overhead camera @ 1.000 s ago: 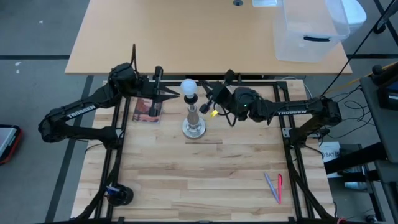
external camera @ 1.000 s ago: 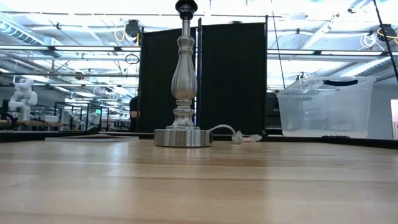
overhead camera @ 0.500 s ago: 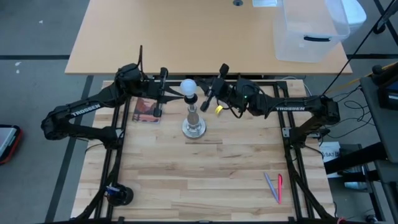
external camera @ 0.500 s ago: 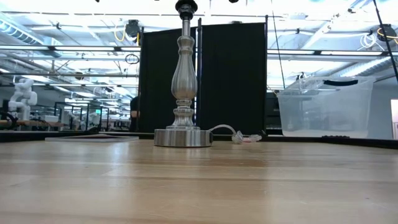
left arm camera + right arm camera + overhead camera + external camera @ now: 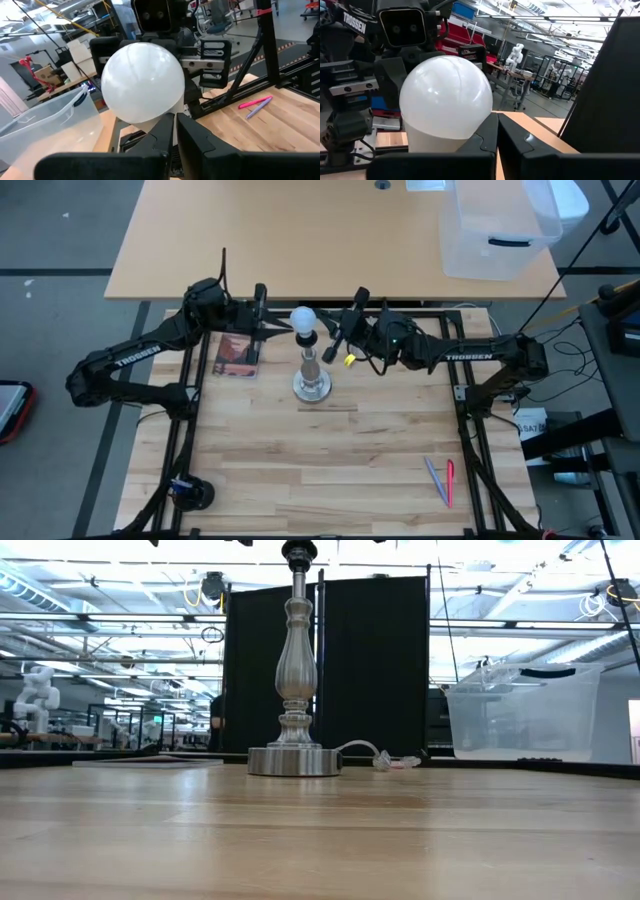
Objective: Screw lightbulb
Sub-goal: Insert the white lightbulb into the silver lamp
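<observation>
From above, the lightbulb (image 5: pixel 303 319) sits on top of the lamp stand (image 5: pixel 312 385), which is upright on the wooden table (image 5: pixel 330 450) toward its far edge; the left gripper (image 5: pixel 272 328) reaches in from one side with its fingertips just beside the bulb, and the right gripper (image 5: pixel 333 338) reaches in from the other side, also close to it; a small printed card (image 5: pixel 238 356) lies under the left arm, two pens (image 5: pixel 441 480) lie close together near the front right of the table, and a clear plastic bin (image 5: pixel 500 225) stands on the desk behind; from this height neither pair of fingers can be judged. At table level, the lamp stand (image 5: pixel 294 670) rises out of the top of the picture, with its cord (image 5: pixel 370 754) trailing off behind the round base; the bulb and both grippers are above the frame. Past the left wrist, the lightbulb (image 5: pixel 143 82) fills the middle, and the left arm's own two fingers (image 5: pixel 160 135) lie pressed together just below it, not around it; the right arm shows beyond. Past the right wrist, the lightbulb (image 5: pixel 446 97) is again close ahead, and the right arm's fingers (image 5: pixel 485 137) are likewise pressed together beside its neck, holding nothing. The bulb appears to be seated in the socket, though how far it is threaded cannot be told; the step looks like a pause between turns, and the next move would call for one gripper to spread, close around the bulb's head and rotate it while the stand stays steady.
</observation>
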